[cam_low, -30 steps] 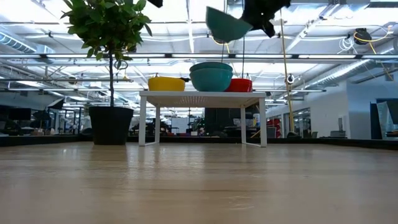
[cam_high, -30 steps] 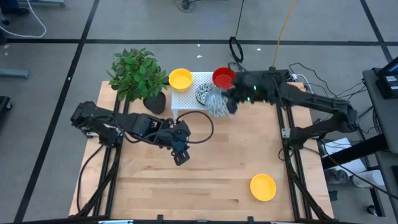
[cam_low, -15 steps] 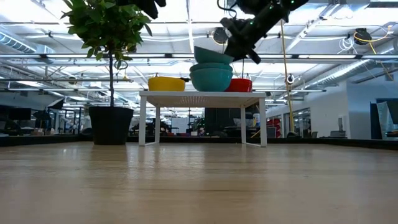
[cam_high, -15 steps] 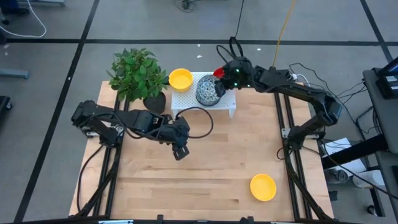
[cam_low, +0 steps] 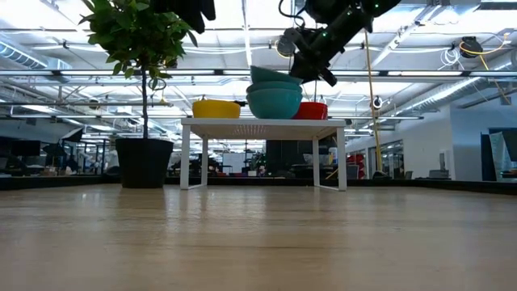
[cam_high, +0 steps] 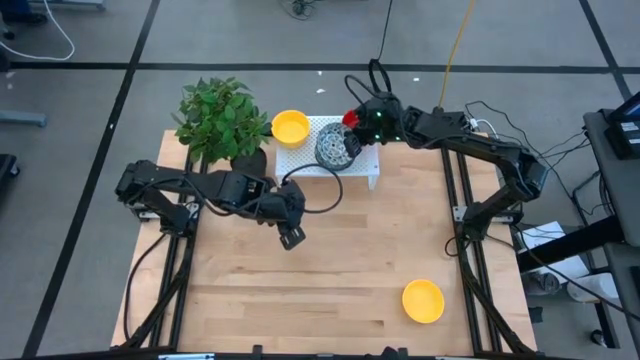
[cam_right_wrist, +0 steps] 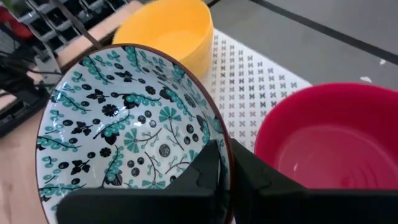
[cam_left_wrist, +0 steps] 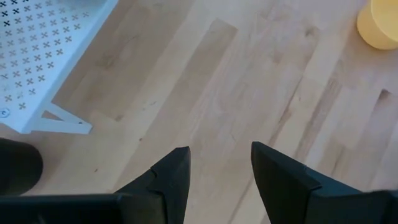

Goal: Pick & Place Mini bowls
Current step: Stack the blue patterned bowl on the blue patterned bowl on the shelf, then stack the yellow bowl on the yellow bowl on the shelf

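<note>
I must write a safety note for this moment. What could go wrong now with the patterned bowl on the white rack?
The right gripper pinches the rim of the blue-and-white patterned bowl, which sits nested in another bowl on the white perforated rack. Pulling away before the fingers open could tip the stack. The glossy red bowl and plain yellow bowl stand close beside it; a sideways retreat might knock them.

A: Where are your cameras looking from?

B: One is hanging overhead, looking straight down on my whole table (cam_high: 330,280). Another is sitting at tabletop level, looking across into the room. Both are taking in the white rack (cam_high: 300,160). My wrist cameras are peering close past my own fingers.
</note>
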You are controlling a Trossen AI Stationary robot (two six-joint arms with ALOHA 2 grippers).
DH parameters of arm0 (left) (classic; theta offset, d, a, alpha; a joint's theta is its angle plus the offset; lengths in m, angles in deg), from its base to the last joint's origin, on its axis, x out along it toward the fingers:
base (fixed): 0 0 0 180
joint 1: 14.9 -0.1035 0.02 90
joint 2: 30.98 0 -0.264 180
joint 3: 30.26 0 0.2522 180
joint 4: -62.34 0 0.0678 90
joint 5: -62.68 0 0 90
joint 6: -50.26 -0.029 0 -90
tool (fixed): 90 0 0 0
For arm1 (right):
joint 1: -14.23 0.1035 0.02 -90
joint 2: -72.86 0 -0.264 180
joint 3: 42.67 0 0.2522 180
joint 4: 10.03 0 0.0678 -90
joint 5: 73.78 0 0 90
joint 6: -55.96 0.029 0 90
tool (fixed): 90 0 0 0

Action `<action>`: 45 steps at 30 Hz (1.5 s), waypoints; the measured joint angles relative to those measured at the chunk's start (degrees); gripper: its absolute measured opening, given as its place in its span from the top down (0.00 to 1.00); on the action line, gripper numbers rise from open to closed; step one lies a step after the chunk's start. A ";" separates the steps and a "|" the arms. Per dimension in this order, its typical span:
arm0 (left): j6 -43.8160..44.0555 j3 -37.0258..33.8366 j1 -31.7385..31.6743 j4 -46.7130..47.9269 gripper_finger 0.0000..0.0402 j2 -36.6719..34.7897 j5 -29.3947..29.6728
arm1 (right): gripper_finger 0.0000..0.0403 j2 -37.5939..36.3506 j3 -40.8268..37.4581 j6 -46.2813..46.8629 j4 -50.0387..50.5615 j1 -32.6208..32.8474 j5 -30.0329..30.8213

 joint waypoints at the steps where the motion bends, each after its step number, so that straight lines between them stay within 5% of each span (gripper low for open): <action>1: 0.00 0.00 0.01 0.00 0.57 0.00 0.00 | 0.98 0.01 -0.02 -0.15 0.18 0.00 0.02; 30: -1.57 0.00 0.01 0.00 0.57 0.00 -0.17 | 0.97 -0.03 -3.44 -0.16 -2.15 0.82 -0.06; 45: -1.55 0.00 0.01 0.28 0.57 0.00 -0.15 | 0.64 -1.95 -4.35 -2.16 -12.23 0.83 -0.15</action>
